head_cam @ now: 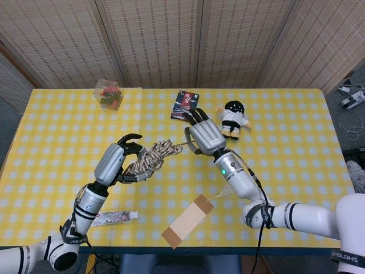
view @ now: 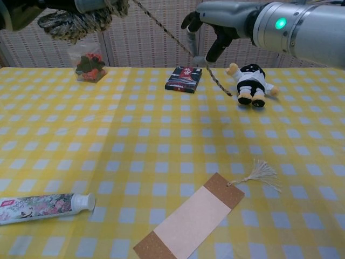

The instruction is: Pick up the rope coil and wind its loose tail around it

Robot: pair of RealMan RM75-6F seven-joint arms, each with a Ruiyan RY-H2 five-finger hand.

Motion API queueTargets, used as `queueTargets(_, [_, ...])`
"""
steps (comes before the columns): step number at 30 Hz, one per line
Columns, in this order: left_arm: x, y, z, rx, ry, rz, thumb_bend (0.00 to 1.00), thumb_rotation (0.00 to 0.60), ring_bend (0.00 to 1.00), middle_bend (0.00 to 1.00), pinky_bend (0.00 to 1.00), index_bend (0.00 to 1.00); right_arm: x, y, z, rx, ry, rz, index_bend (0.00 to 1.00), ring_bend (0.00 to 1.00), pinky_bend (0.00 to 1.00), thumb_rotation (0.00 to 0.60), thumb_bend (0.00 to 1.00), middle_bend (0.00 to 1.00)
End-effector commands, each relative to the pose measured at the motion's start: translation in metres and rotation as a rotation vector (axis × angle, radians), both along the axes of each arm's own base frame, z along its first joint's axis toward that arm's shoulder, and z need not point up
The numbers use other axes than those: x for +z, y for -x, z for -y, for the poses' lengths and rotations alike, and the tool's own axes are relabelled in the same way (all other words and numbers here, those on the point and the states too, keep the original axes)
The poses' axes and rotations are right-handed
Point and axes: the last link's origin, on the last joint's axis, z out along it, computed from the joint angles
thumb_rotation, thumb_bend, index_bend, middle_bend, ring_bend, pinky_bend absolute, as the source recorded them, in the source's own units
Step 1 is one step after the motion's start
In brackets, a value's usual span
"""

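The left hand (head_cam: 116, 161) grips the rope coil (head_cam: 149, 159) aloft, steadying it for winding. Just beyond the coil, the right hand (head_cam: 204, 136) pinches the loose tail (view: 178, 39), apparently drawing it taut for another wrap.

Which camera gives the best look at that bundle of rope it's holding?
The head view: the whole rope coil shows in the left hand. The chest view catches only its lower part at the top edge.

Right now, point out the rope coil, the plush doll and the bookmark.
rope coil (head_cam: 149, 158), head view, middle of the wound bundle in the left hand.
plush doll (view: 249, 81), chest view, its white torso.
bookmark (view: 190, 218), chest view, the pale middle panel.
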Motion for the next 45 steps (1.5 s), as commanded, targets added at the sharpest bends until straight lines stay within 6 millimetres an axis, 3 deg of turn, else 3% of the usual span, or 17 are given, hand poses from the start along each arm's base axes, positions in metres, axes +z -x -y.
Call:
queueTargets(1, [0.004,0.002,-0.004,0.015,-0.016,-0.005,0.31,0.539,0.56,0.73,0.19,0.74,-0.006,0.009,-0.003,-0.008,-0.016,-0.015,0.61,0.00,0.00,0.600,0.36,0.11])
queueTargets(12, [0.011,0.017,-0.025,0.099,-0.054,-0.029,0.31,0.543,0.56,0.73,0.19,0.75,-0.024,0.036,-0.011,-0.036,-0.060,-0.071,0.61,0.00,0.00,0.600,0.36,0.11])
queueTargets(20, [0.013,0.024,-0.031,0.121,-0.075,-0.057,0.31,0.543,0.56,0.73,0.19,0.75,-0.032,0.042,-0.019,-0.030,-0.087,-0.083,0.61,0.00,0.00,0.600,0.36,0.10])
queueTargets(22, [0.013,0.026,-0.032,0.122,-0.088,-0.073,0.31,0.542,0.56,0.73,0.19,0.75,-0.031,0.042,-0.021,-0.026,-0.088,-0.088,0.55,0.00,0.00,0.600,0.36,0.06])
queueTargets(24, [0.014,0.029,-0.033,0.126,-0.100,-0.089,0.31,0.542,0.56,0.73,0.19,0.74,-0.029,0.042,-0.023,-0.026,-0.089,-0.078,0.37,0.00,0.00,0.600,0.33,0.01])
queueTargets(26, [0.014,0.032,-0.034,0.130,-0.111,-0.105,0.31,0.545,0.56,0.73,0.19,0.74,-0.023,0.041,-0.027,-0.025,-0.086,-0.065,0.16,0.00,0.00,0.600,0.30,0.00])
queueTargets(29, [0.014,0.036,-0.035,0.132,-0.124,-0.129,0.31,0.545,0.56,0.73,0.19,0.75,-0.012,0.041,-0.032,-0.018,-0.073,-0.043,0.01,0.00,0.00,0.600,0.27,0.00])
queueTargets(37, [0.011,0.052,-0.039,0.134,-0.175,-0.241,0.31,0.552,0.56,0.73,0.19,0.74,0.030,0.063,-0.056,-0.020,-0.009,-0.028,0.00,0.00,0.00,0.600,0.27,0.00])
queueTargets(45, [0.012,0.066,-0.043,0.173,-0.175,-0.310,0.31,0.552,0.56,0.73,0.19,0.74,0.078,0.107,-0.092,-0.059,0.128,-0.047,0.00,0.00,0.00,0.600,0.29,0.00])
